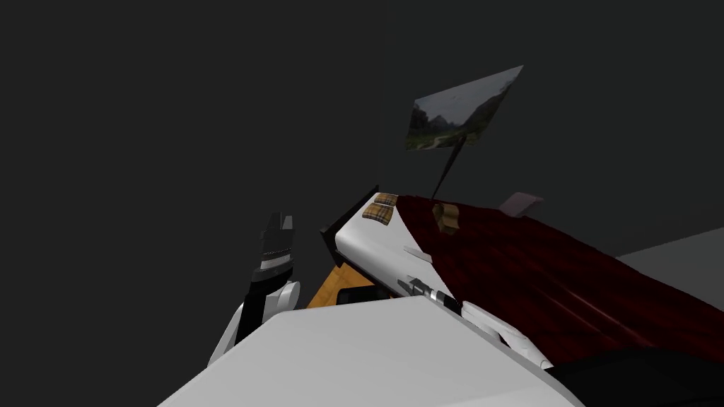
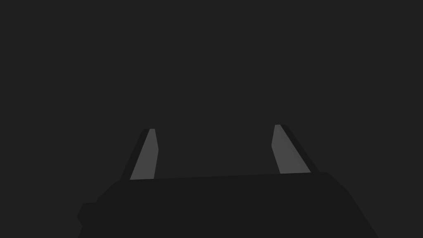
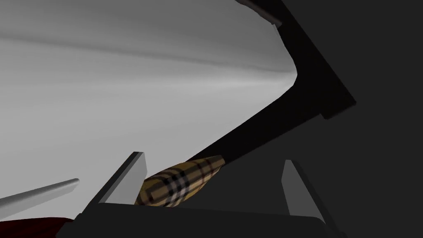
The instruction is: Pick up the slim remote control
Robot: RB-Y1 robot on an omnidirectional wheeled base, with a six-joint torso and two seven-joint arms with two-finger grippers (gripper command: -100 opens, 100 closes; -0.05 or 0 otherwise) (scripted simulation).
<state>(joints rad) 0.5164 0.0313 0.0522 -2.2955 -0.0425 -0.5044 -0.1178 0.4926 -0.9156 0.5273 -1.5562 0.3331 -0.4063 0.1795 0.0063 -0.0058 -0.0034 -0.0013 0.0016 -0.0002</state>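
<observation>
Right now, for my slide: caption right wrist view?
Open right claw over white bed; plaid pillow ahead, slim remote alongside.

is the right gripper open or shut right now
Open: the fingers of the right gripper stand wide apart, pressing nothing; a plaid pillow lies beyond them on the white bed.

The left gripper [image 2: 214, 128] is a dark, boxy block with two thin, light grey blade fingers [image 2: 144, 159] that taper to narrow tips. The right gripper [image 3: 213, 158] is built alike. The left forearm [image 1: 281, 297] is white with a black wrist section and what look like pale ribbed bands.
</observation>
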